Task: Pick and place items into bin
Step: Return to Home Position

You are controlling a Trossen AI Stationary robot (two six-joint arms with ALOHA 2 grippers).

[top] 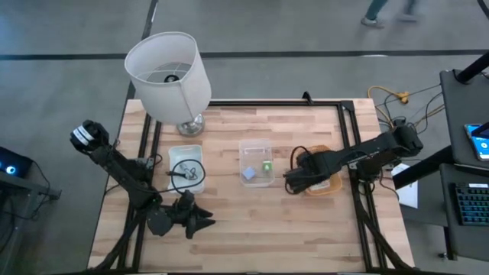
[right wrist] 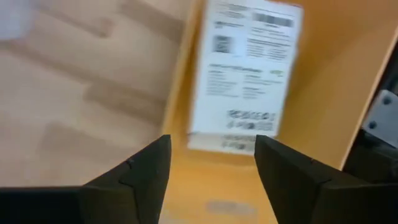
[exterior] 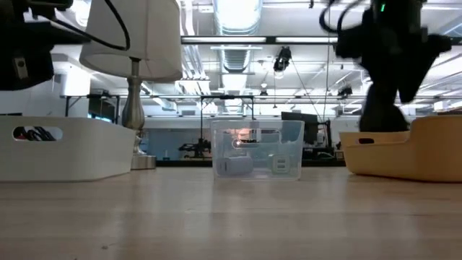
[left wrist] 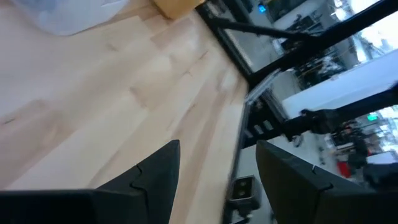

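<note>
A flat white packet (right wrist: 245, 74) with dark print is inside the yellow bin (right wrist: 323, 74), directly beyond my right gripper (right wrist: 211, 146), which points down over that bin (top: 325, 187) and stands open with nothing between its fingers. A tiny green piece (top: 267, 165) and a blue-grey piece (top: 250, 174) sit in a clear bin (top: 256, 162) at the table's middle. A thin coiled black cable (top: 187, 172) rests in a white tray (top: 186, 153). My left gripper (top: 208, 223) waits open near the table's front left.
A big white lampshade on a metal stand (top: 168, 72) rises at the far left, just behind the white tray. A black frame rail (top: 351, 153) runs along the table's right edge beside the yellow bin. Bare wood lies along the near edge.
</note>
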